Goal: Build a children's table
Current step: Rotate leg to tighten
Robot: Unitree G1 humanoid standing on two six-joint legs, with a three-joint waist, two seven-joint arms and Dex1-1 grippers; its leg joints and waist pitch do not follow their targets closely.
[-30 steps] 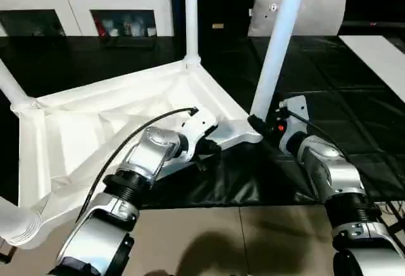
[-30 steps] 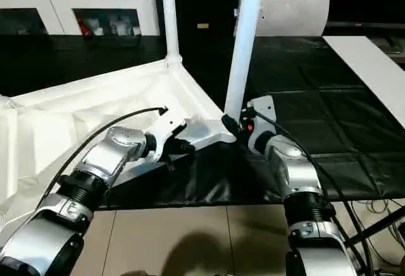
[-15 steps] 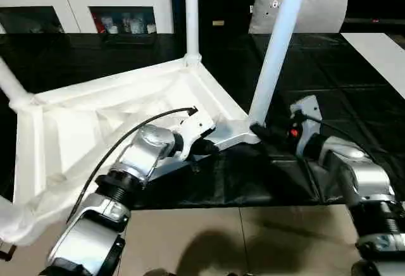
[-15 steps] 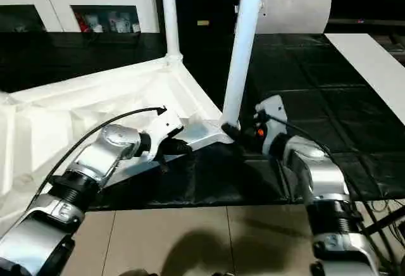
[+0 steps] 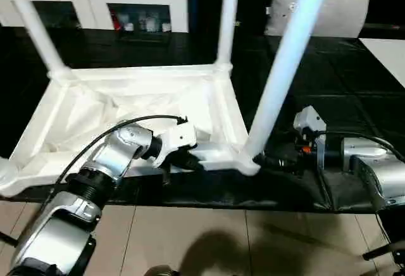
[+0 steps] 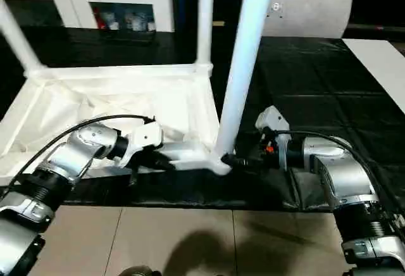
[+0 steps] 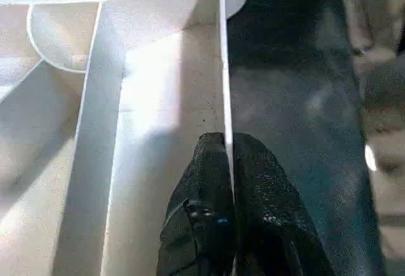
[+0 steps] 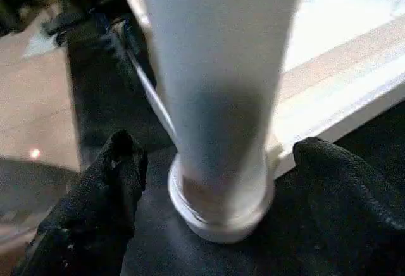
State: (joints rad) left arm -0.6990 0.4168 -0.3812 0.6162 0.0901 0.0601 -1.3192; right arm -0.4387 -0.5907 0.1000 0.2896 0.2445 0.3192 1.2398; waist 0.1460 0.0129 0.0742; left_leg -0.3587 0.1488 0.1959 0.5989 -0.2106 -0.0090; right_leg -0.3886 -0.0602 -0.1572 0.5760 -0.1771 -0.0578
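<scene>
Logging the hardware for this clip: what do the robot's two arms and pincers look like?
Both forearms are silver metal with ribbed black joint rings. The left arm carries a white wrist housing and a black cable arching over it. The right arm has a white wrist block with a small red light and its own black cable. The left pincer and right pincer have black, textured fingers.

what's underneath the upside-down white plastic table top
The white plastic table top lies ribs-up on a black mat over tan floor tiles. Whatever is directly beneath the top is covered.

Upturned table (image 5: 126, 108) lies on the mat (image 5: 354, 86), cabinets (image 5: 95, 0) behind.
</scene>
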